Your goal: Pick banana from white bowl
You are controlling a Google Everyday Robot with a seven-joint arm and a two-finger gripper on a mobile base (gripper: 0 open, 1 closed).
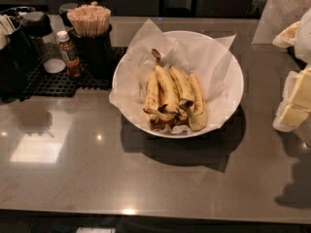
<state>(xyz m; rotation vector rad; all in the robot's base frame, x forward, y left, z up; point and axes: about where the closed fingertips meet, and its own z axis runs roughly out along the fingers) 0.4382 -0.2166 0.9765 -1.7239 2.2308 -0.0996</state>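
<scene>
Checking for text first: small sauce bottle (70,56) w/ white cap has a red/orange label, but the writing can't be read. No legible brand on anything else.

Banana (167,89) lies in white bowl (241,89), on the crinkled white paper liner (206,52), roughly at bowl centre. It is yellow w/ brown blotches, and its dark stem points up and away toward the bowl's far-left side. It sits in a row w/ three other bananas (197,106), touching neighbours on both sides: one to its left, two to its right. Near ends of the bunch are dark and bunched together by the bowl's front rim.

Gripper (293,101) shows as a white/cream shape at the right edge of camera view, partly cut off, above the counter (146,178). Can't tell how far open it is or whether it has hold of anything. Banana is well apart from it, off to the gripper's side across the bowl's right rim; a strip of bare counter separates bowl and gripper.

Bowl stands on the grey-brown counter, mid-frame, casting a shadow toward the front. Left of it is a dark cup (97,52) packed w/ wooden sticks (89,19), upright, just beside the bowl's left rim. Cup, bottle and a clear shaker (43,40) w/ dark lid all stand on a black mesh mat (53,84).
</scene>
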